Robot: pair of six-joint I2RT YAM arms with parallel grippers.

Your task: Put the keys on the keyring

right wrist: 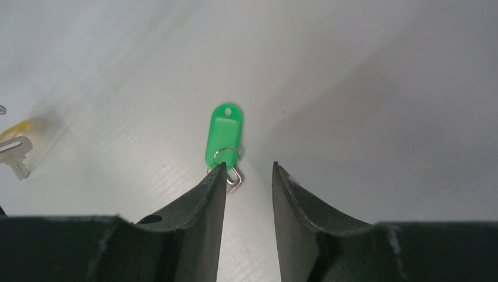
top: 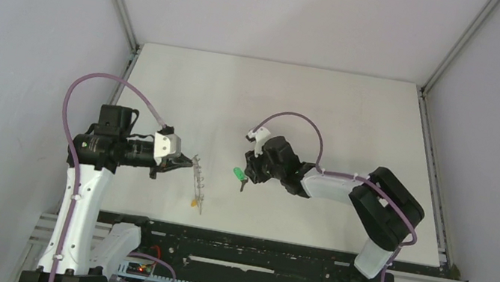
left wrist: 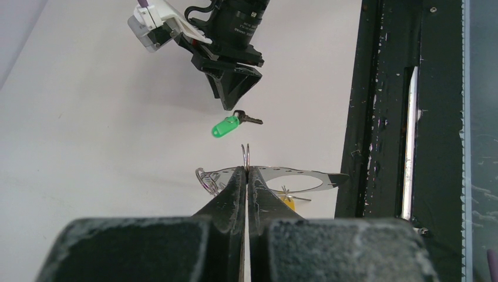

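My left gripper is shut on the rim of the keyring and holds it off the table; the top view shows it edge-on. In the left wrist view the gripper pinches the flat grey keyring beside a small wire loop. The yellow-headed key shows under the ring; I cannot tell whether it hangs from it. The green-headed key lies on the table. My right gripper is open just over it, with the left fingertip above the key's small ring.
The black rail along the table's near edge runs close in front of the keyring. White walls enclose the table on three sides. The yellow key also shows at the left edge of the right wrist view. The green key shows in the top view.
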